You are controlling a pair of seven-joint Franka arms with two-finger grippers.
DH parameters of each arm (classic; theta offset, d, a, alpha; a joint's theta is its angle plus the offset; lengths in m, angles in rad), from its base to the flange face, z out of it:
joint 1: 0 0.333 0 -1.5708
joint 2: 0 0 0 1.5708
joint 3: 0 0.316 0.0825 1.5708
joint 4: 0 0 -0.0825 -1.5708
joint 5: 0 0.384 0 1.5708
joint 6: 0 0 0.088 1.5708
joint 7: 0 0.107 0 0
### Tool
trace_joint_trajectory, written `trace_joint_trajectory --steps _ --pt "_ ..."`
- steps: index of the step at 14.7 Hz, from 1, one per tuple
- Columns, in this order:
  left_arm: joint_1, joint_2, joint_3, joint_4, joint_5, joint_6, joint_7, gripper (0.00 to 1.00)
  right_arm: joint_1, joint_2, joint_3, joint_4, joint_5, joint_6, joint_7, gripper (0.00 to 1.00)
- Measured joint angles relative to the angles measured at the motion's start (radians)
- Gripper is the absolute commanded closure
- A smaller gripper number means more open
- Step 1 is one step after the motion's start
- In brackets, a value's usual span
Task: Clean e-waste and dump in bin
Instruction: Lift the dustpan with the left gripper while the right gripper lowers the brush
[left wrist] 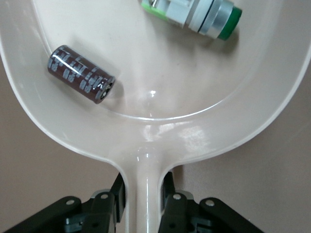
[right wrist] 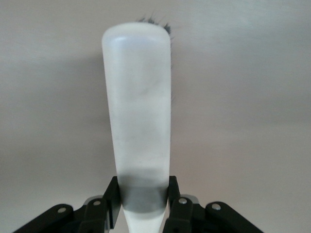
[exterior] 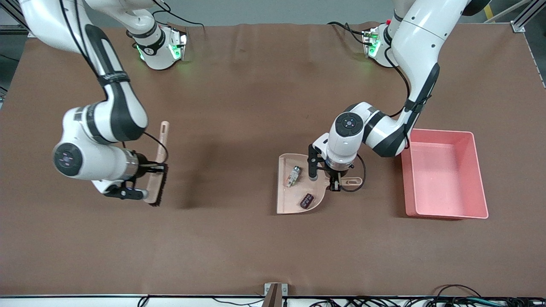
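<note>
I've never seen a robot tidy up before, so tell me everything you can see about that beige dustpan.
The dustpan is glossy beige plastic: a flat scoop with a raised curved rim, narrowing into a slim handle. It is held up off the brown table beside the pink bin. The left gripper is shut on its handle. Inside lie a white and green component and a dark maroon cylinder.

A beige dustpan (exterior: 294, 194) is held a little above my brown table (exterior: 239, 247), its open mouth toward the right arm's end and its thin handle (exterior: 352, 182) toward the left arm's end. Well apart from it, near the right arm's end of my table, a pink-handled brush (exterior: 158, 170) with dark bristles (exterior: 162, 185) is up off the surface, casting a soft shadow. Black cables (exterior: 426, 300) trail along the table edge nearest the front camera.
</note>
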Motion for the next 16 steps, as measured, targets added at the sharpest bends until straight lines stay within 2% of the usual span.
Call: trace_joint_trajectory --steps 2,3,7,9,11,14,16 --pt "0.036 -0.005 -0.028 0.014 -0.028 0.001 0.051 0.88 -0.07 -0.028 -0.001 -0.074 0.0 0.025 -0.073 1.0" --pt "0.081 -0.01 -0.065 0.018 -0.04 0.001 0.089 0.88 -0.101 -0.031 -0.001 -0.107 -0.001 0.049 -0.11 1.0" --pt "0.369 -0.026 -0.319 0.02 -0.048 -0.003 0.197 0.88 -0.157 -0.03 -0.001 -0.243 -0.001 0.19 -0.187 1.0" --pt "0.481 -0.035 -0.407 0.024 -0.048 -0.041 0.217 0.88 -0.156 -0.03 0.003 -0.287 -0.001 0.246 -0.187 1.0" --pt "0.549 -0.057 -0.446 0.049 -0.048 -0.14 0.221 0.88 -0.159 -0.03 0.002 -0.31 -0.019 0.284 -0.187 1.0" --pt "0.624 -0.117 -0.451 0.11 -0.047 -0.324 0.23 0.88 -0.17 -0.03 0.0 -0.329 -0.036 0.312 -0.187 1.0" --pt "0.719 -0.15 -0.452 0.118 -0.047 -0.358 0.306 0.88 -0.182 -0.023 0.0 -0.334 -0.037 0.323 -0.188 0.99"
